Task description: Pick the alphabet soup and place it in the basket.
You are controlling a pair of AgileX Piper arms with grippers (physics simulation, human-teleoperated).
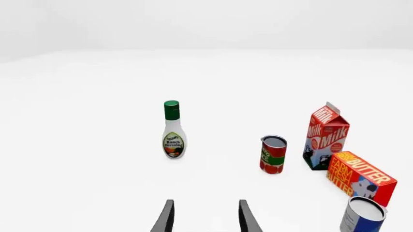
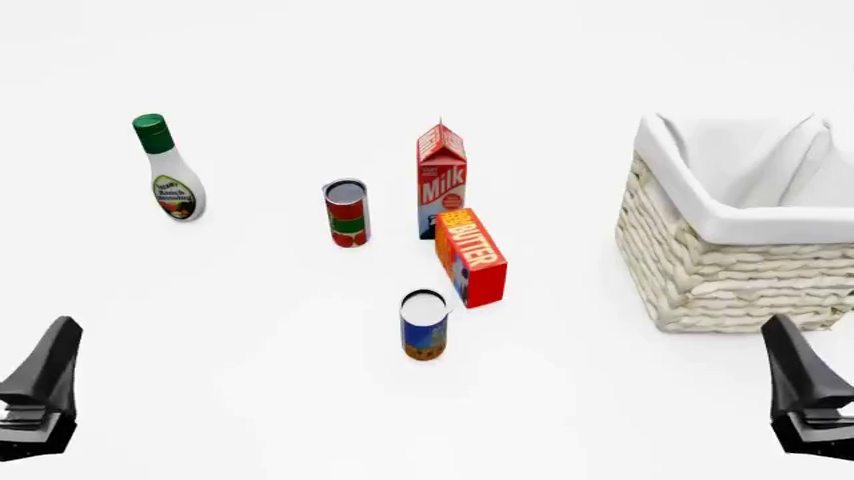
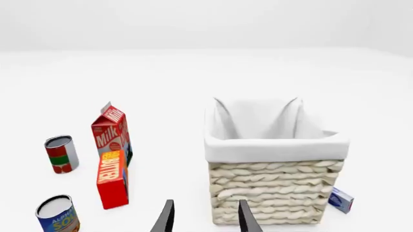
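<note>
The alphabet soup [image 2: 423, 325] is a small can with a blue and orange label and a pale top; it stands upright near the middle front of the table, also seen as the alphabet soup [image 1: 362, 216] and the alphabet soup [image 3: 57, 215]. The basket [image 2: 707, 270] is a cream wicker box with white lining, at the right; the right wrist view shows the basket [image 3: 274, 188] straight ahead. My left gripper [image 1: 205, 220] is open with nothing between its fingers, at the front left [image 2: 40, 390]. My right gripper [image 3: 205, 220] is open and empty, at the front right [image 2: 807, 395].
A red-and-green can [image 2: 346, 213], a milk carton [image 2: 441, 178] and a butter box [image 2: 471, 257] stand behind the soup. A ranch dressing bottle [image 2: 168, 170] is at the far left. A small blue-and-white box [image 3: 340, 200] lies beside the basket.
</note>
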